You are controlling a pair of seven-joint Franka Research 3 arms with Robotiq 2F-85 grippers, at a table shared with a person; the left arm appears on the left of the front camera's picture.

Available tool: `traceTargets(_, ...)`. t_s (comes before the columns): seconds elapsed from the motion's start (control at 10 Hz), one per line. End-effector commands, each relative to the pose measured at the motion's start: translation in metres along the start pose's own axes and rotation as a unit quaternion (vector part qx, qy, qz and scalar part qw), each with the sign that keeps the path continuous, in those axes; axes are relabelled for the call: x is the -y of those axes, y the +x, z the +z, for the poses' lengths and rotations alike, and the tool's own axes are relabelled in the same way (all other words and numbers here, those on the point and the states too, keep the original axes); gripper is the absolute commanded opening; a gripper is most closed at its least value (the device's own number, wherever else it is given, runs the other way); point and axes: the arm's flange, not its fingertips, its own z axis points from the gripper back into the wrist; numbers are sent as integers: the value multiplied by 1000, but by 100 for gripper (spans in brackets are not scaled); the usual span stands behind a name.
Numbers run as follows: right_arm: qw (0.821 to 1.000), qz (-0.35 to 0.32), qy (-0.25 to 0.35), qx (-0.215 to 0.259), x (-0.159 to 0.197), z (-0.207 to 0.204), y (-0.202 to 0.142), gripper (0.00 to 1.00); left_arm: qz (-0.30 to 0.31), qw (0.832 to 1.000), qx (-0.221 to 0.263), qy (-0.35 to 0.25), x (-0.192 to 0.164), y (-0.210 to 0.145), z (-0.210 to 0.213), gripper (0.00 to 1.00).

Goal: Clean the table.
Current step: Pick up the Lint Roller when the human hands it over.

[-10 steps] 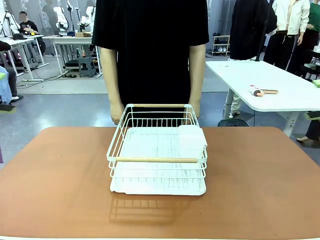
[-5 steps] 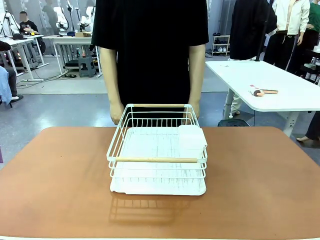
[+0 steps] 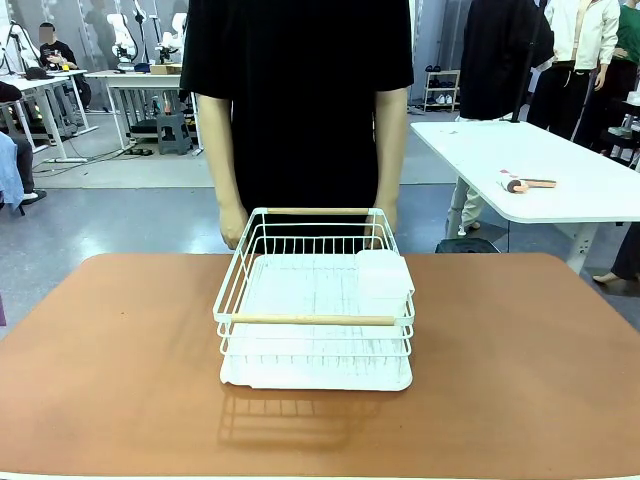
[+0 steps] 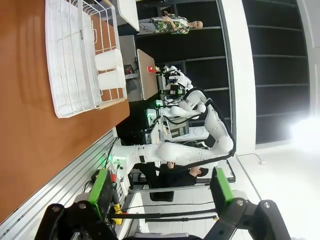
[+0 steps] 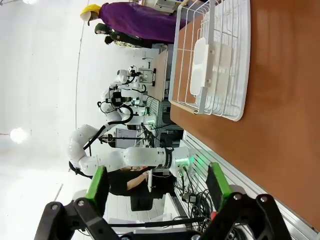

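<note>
Fingers (image 4: 101, 189) of the left gripper (image 4: 161, 190) are seen spread wide apart, with nothing held between the green pads. Same deal for the right gripper (image 5: 157, 186): fingers splayed wide, nothing pinched.

Biggest thing first: the table (image 3: 110, 350), reddish-brown top with rounded corners, is stretched across the whole front view and is caught along one side of each wrist view. A person in a black shirt (image 3: 300, 100) is stood at its far edge with arms hanging down. Off to the right, across a strip of floor, a white-topped table (image 3: 570, 150) can be made out.

Smack in the middle of the reddish-brown table, a white wire rack (image 3: 313, 262) is parked on a white ribbed tray (image 3: 315, 372), which sticks out a bit past the rack's near side. Both grippers are positioned well apart from it. Inside the rack, a small white rectangular container (image 3: 384, 278) is tucked against the right-hand wire wall. A wooden bar (image 3: 312, 320) is fitted across the near top rim, and a second one across the far rim.

One hand (image 3: 233, 226) and the other hand (image 3: 387, 217) are held just behind the rack's far corners; whether the wire is actually touched can't be told. Smallest of all, a little roller-like thing (image 3: 520, 183) is laid on the white-topped table.
</note>
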Motion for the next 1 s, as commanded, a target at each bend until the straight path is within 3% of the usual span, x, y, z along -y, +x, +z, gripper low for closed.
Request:
traceTargets(0.0,1000,3,-1,0,-3,0,1,100,-3,1000,4,1,2,-1,3,100)
traceTargets(0.9,1000,3,-1,0,-3,0,1,100,-3,1000,4,1,2,-1,3,100)
